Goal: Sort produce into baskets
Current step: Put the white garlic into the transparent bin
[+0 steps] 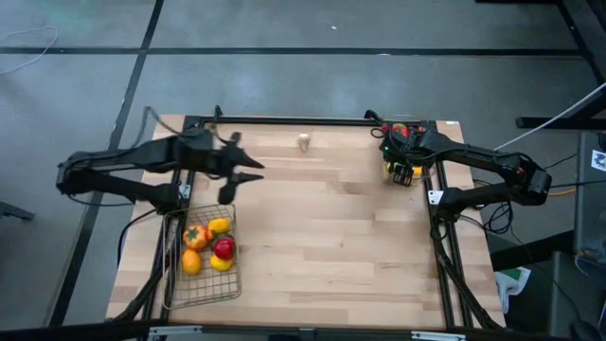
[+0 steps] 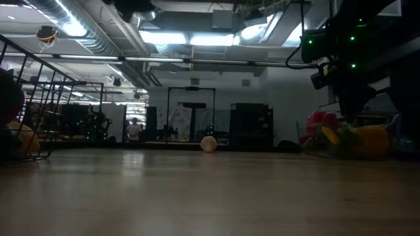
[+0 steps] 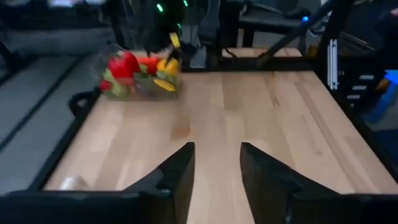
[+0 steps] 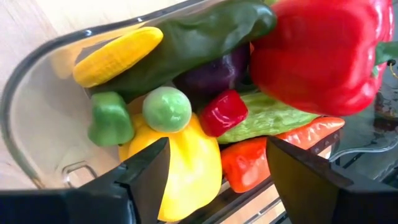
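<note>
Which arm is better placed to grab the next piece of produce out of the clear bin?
The right arm. Its claw hangs open directly over the clear bin, fingers straddling the yellow pepper. The left claw is closing across the table, near the wire basket.

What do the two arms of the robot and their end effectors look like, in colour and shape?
Both arms are dark, almost black, made of slim jointed links. The left end effector has two flat, dark, wedge-shaped fingers. The right end effector has the same dark, angular fingers. In the low view, small green lights glow on the dark right arm.
</note>
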You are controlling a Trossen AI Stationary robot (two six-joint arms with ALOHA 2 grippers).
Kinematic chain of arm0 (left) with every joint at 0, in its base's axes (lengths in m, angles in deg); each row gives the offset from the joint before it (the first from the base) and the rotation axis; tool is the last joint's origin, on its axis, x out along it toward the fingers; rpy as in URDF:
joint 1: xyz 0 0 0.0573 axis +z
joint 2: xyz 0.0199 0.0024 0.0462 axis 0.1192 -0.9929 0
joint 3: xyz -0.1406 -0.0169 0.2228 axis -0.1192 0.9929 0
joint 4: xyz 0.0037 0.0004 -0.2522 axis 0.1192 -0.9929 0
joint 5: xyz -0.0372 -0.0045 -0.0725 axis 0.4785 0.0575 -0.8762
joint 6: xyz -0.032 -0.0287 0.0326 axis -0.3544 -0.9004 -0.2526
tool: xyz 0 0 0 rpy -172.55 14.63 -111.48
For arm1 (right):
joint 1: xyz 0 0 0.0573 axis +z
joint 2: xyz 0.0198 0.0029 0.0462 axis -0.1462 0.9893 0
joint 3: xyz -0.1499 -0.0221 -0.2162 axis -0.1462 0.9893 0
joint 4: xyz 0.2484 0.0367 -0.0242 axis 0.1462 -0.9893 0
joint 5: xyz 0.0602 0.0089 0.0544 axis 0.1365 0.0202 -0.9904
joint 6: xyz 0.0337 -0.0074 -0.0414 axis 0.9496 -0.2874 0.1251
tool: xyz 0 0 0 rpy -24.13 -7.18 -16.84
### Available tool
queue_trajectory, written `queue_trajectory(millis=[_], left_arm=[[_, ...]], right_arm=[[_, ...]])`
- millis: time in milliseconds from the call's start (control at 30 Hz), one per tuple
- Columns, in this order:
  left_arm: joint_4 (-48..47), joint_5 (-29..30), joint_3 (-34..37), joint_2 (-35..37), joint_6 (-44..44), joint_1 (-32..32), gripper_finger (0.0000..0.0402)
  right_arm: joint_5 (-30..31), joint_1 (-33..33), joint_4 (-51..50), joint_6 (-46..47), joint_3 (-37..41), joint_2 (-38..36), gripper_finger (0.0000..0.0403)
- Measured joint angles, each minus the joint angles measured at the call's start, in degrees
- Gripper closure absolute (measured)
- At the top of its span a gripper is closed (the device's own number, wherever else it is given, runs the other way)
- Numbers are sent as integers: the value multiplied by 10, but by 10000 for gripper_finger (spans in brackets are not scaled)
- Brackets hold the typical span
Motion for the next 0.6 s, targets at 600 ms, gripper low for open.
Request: queue_trajectory(millis=[600], left_arm=[[67,14,220,287,-74,0,399]], right_arm=[[-60,0,-34,138,-153,0,139]])
